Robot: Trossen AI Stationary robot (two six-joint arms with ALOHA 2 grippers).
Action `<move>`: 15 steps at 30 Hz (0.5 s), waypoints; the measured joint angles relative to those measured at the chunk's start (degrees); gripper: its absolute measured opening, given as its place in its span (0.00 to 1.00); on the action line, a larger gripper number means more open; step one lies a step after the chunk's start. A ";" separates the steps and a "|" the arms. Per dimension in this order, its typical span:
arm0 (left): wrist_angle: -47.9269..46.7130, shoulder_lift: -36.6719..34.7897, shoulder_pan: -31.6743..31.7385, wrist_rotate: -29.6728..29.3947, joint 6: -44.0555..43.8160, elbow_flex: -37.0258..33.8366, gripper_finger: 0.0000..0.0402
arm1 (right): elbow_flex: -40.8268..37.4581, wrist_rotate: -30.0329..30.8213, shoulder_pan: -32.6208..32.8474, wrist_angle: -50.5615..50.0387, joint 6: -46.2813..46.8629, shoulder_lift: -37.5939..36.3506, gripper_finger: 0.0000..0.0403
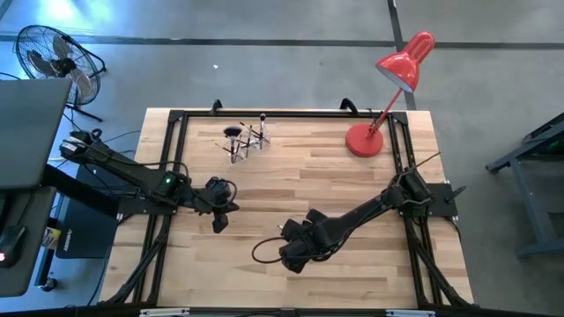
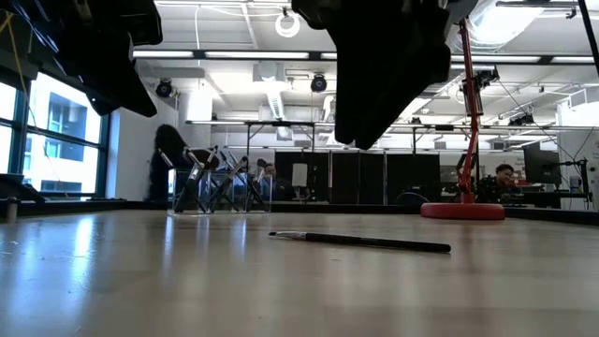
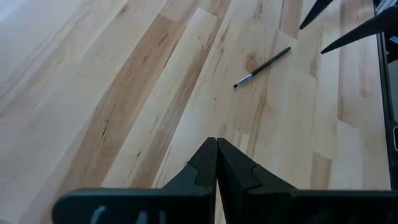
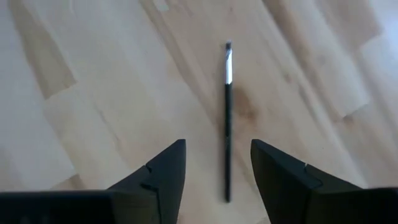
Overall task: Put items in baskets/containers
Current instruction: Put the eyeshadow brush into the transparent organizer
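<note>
Your right gripper (image 4: 217, 163) hangs over the pale wooden plank table (image 1: 352, 264) near its front edge, its two dark fingers (image 4: 163, 169) spread apart with nothing between them, poised above a single slim makeup brush with a thin dark handle, silver ferrule and small tip (image 4: 227, 118). In the right wrist view the brush's handle end lies in the gap between the open fingers; whether they touch it you cannot tell. The low view shows that same brush lying flat on the wood, alone, in front of everything else. A little farther back and toward the left side of the table, your left gripper (image 3: 216, 163) hovers over bare planks with its fingers pressed together and empty; its wrist view picks up the lone brush well apart from it. Toward the far edge of the table stands the small clear cup-like holder (image 1: 245, 142), already bristling with several dark-handled brushes leaning at angles. At the far right corner sits the red desk lamp with a round base (image 1: 365, 139), well apart from the holder.
</note>
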 joint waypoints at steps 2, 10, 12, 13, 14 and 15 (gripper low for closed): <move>0.00 0.00 0.00 -0.02 0.00 0.00 0.00 | 0.00 1.78 0.22 0.00 -1.35 0.00 0.44; 0.02 0.00 0.00 -1.17 0.00 0.00 0.00 | -2.82 1.20 0.43 3.99 -3.73 -0.09 0.37; 0.01 0.00 0.00 -1.61 0.00 0.00 0.00 | -5.64 -1.26 0.38 6.79 -3.51 -0.02 0.35; 0.02 0.00 0.00 -1.64 0.00 0.00 0.00 | -7.17 -2.34 0.38 8.37 -3.63 -0.02 0.34; 0.01 0.00 0.00 -1.65 0.00 0.00 0.00 | -8.72 -3.03 0.38 9.95 -3.63 -0.02 0.33; 0.09 0.00 0.00 -1.66 0.00 0.00 0.00 | -10.10 -3.61 0.29 10.86 -3.16 -0.05 0.33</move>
